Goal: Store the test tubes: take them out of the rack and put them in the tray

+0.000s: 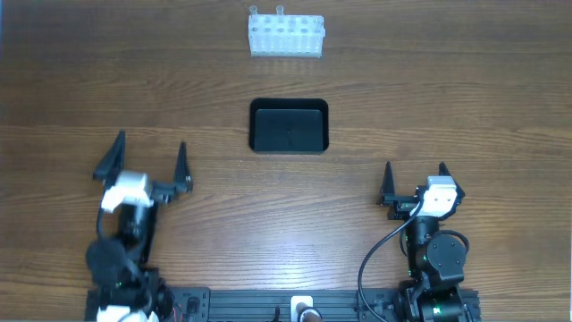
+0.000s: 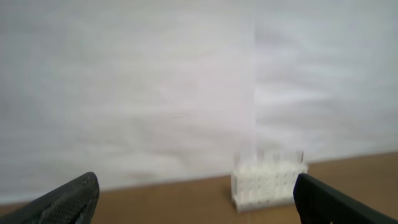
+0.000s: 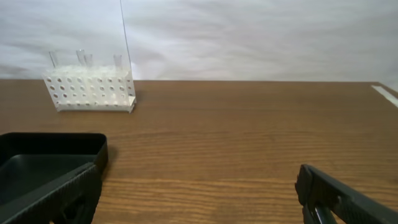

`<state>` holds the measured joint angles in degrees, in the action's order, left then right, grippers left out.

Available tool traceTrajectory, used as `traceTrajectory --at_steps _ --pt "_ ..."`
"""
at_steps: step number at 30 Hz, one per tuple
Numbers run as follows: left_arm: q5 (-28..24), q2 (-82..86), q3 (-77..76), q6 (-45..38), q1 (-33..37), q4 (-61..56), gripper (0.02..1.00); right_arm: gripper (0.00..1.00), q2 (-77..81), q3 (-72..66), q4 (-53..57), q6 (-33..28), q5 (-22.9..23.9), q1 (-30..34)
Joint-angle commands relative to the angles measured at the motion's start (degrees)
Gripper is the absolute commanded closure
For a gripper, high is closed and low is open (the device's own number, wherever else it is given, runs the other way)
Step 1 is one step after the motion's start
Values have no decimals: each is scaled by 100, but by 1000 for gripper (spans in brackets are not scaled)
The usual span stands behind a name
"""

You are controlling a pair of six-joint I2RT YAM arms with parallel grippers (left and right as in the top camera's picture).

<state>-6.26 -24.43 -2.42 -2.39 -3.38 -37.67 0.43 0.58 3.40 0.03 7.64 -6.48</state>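
Nothing is out of the rack [image 1: 286,36] yet, so I judge the step in hand to be the first reach. To do it well I would bring one claw over the rack from above, line its fingers up either side of a single tube and close on the bare glass that stands proud of the holes. Then I would lift straight up until the tube's foot clears the rack before swinging toward the tray [image 1: 289,126]. Any sideways pull while the tube is seated could drag the light rack along or tip it.

My left claw [image 1: 150,143] sits at the lower left of the top view with its fingers spread wide and nothing between them. My right claw [image 1: 415,170] sits at the lower right, also open and empty.

The rack stands at the top centre of the top view, with the tray below it near the middle of the wooden surface [image 1: 447,89], apart from it.

The rack is a white, perforated block. The test tubes [image 3: 79,57] are clear and thin, upright, with their upper ends standing well above it; I make out about four. The tray is black, shallow and holds nothing.
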Motion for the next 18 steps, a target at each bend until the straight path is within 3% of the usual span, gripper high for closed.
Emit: traceTrajectory --at_steps 1,8,18 --pt "-149 -1670 -981 -13 -55 -105 25 9 11 -28 22 11 79 -35" --pt "-160 -4312 -3261 -11 -507 407 18 7 11 -28 22 11 79 -35" --pt "293 -7508 -6033 1082 -951 1270 20 7 11 -28 22 11 79 -35"
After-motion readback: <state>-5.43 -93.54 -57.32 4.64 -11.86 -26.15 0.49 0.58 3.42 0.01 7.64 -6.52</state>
